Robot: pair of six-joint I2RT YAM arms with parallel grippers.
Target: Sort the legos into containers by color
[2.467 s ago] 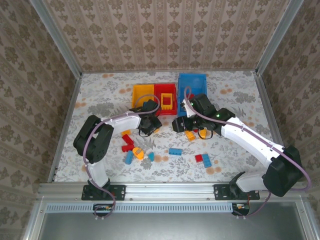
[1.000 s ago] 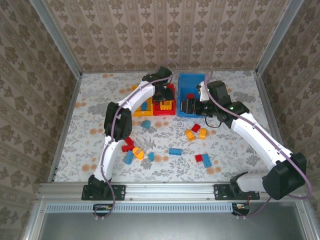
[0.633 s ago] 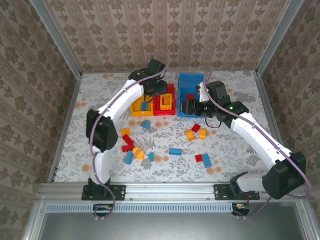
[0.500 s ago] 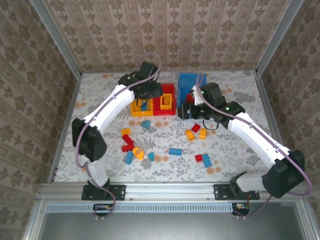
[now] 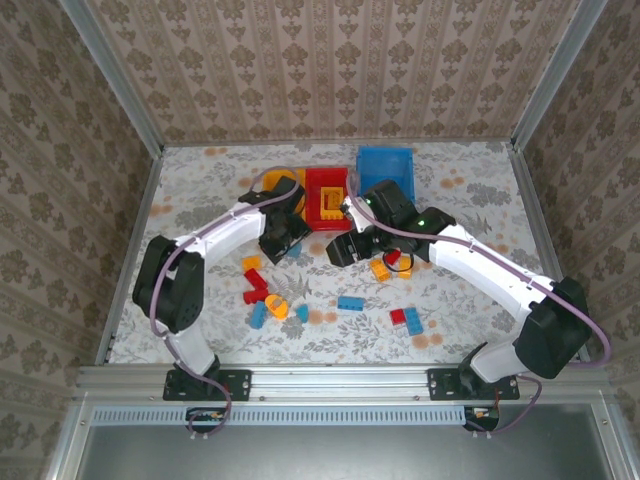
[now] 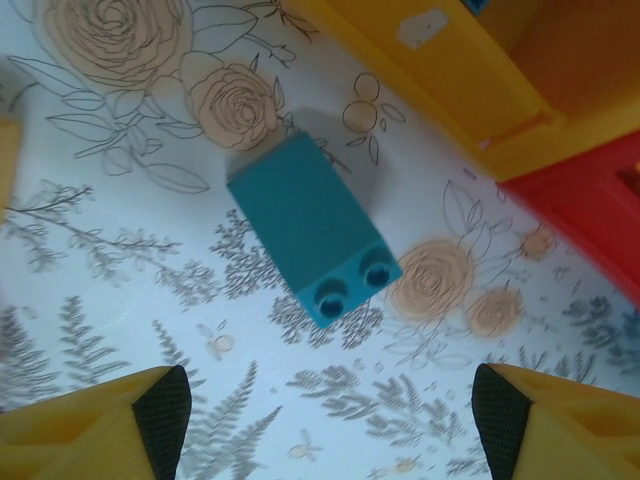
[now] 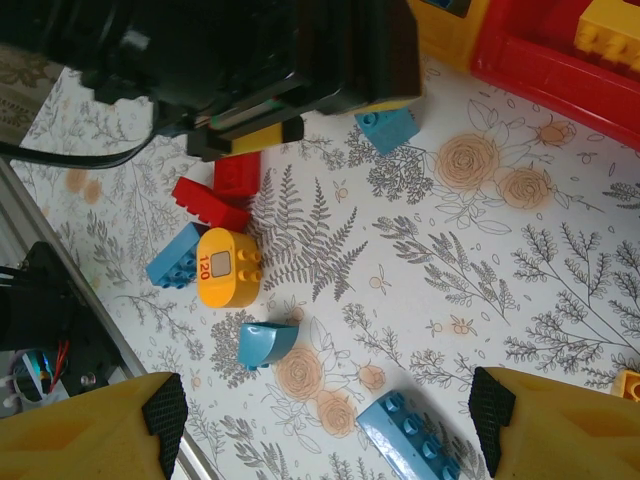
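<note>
White arm point(image 5: 225, 232) bent, left gripper point(image 6: 330, 410) above teal brick point(image 6: 305, 225).

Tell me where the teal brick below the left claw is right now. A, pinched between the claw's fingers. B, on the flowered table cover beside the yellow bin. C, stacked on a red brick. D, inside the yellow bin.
B: the teal brick lies on the table cover, clear of the yellow bin, with the left claw open above it.
</note>
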